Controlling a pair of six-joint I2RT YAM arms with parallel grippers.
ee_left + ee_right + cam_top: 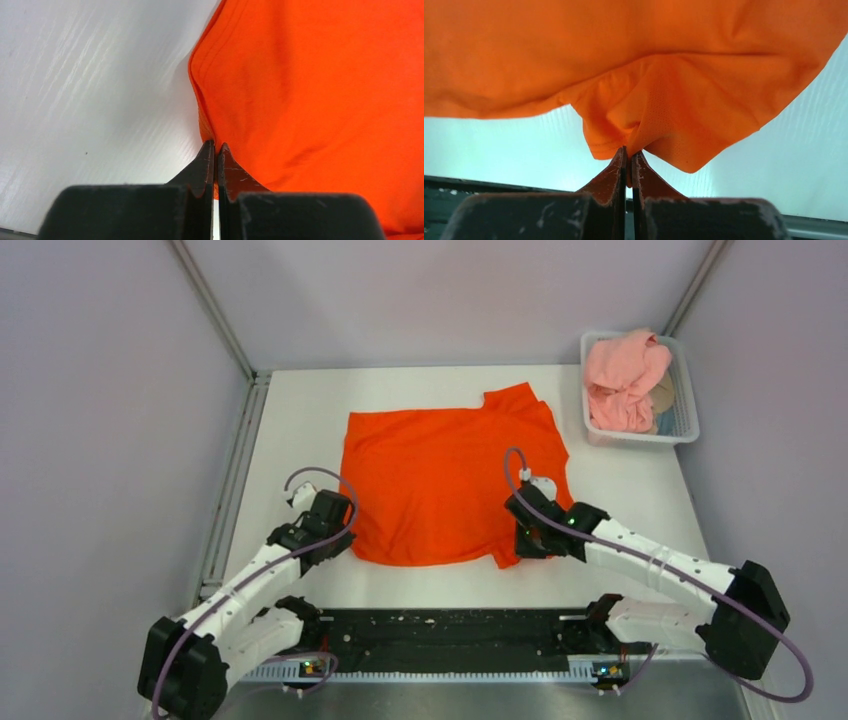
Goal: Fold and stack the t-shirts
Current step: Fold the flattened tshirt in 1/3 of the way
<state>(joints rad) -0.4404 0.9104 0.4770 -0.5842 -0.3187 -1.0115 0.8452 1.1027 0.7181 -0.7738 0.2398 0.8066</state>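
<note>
The orange-red t-shirt (450, 480) lies spread on the white table. My left gripper (335, 537) is shut on its near left corner; in the left wrist view the jaws (216, 145) pinch the shirt's edge (310, 85). My right gripper (527, 538) is shut on its near right corner; in the right wrist view the gripper (628, 151) holds a bunched fold of the shirt (634, 60) lifted off the table. The pale pink t-shirt (622, 375) lies crumpled in the basket.
A white mesh basket (686, 400) stands at the table's back right, with the pink shirt and something tan and blue in it. A metal rail (232, 480) runs along the table's left edge. A black bar (450, 632) lies between the arm bases.
</note>
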